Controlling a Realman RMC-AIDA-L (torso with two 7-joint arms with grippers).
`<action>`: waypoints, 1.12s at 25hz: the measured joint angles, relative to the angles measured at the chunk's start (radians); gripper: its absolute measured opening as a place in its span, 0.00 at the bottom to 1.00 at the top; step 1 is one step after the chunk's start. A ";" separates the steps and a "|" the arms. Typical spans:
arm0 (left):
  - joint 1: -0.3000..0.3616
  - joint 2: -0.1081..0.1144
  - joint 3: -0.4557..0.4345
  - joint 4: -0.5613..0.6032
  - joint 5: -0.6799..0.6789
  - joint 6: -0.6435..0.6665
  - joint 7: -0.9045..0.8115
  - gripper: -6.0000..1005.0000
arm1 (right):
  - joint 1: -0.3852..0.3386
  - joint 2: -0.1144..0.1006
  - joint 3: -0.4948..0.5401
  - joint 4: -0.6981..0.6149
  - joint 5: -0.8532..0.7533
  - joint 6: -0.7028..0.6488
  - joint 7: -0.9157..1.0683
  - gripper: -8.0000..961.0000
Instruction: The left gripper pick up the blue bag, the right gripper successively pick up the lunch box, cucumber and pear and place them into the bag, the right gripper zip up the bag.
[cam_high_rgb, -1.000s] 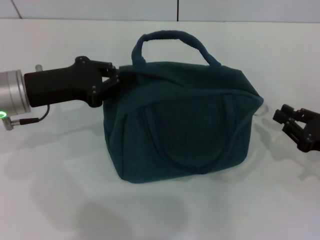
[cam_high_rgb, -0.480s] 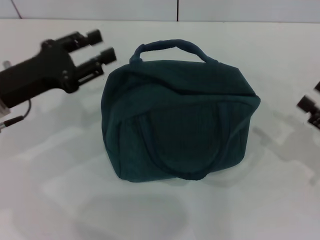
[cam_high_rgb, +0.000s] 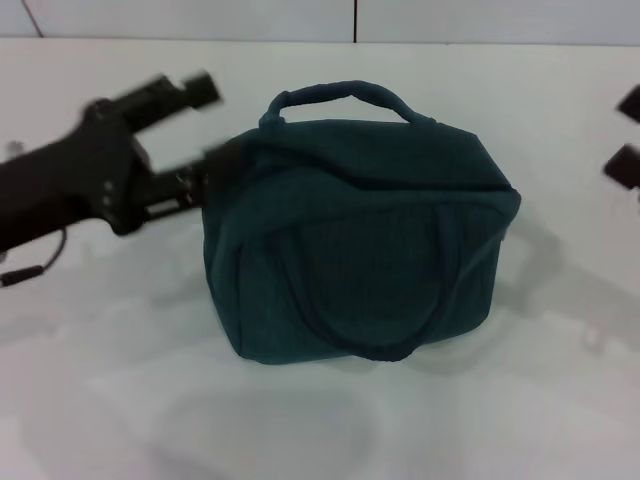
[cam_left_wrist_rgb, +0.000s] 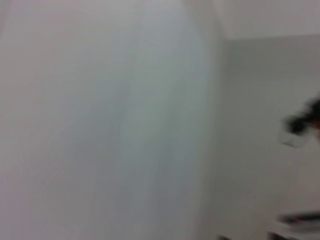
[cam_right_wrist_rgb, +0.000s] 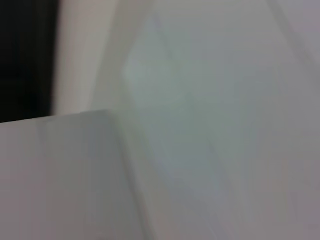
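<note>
The blue bag (cam_high_rgb: 360, 240) stands on the white table, its top drawn together and one handle (cam_high_rgb: 345, 95) arched up at the back. My left gripper (cam_high_rgb: 205, 125) is at the bag's upper left corner, open and empty. One finger is up high and the other is close to the bag's side; I cannot tell whether it touches. My right gripper (cam_high_rgb: 628, 135) shows only as two separated black fingertips at the right edge, well clear of the bag. The lunch box, cucumber and pear are out of view. Both wrist views show mostly blurred white surfaces.
The white table (cam_high_rgb: 330, 420) runs all around the bag. A pale wall with a dark vertical seam (cam_high_rgb: 355, 20) stands behind the table's far edge.
My left gripper let go of the bag's upper left corner, opened and drew back slightly. The bag sank a little. My right gripper moved up and out toward the right edge.
</note>
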 joint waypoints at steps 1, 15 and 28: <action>-0.013 0.009 0.036 0.002 0.011 0.021 -0.026 0.79 | 0.018 -0.003 -0.007 -0.025 -0.026 -0.014 0.044 0.91; -0.058 0.011 0.175 0.009 0.025 0.054 -0.068 0.79 | 0.205 0.002 -0.036 -0.096 -0.341 -0.173 0.210 0.93; -0.047 0.012 0.177 0.003 0.025 0.052 -0.067 0.79 | 0.195 0.007 -0.040 -0.098 -0.342 -0.172 0.205 0.93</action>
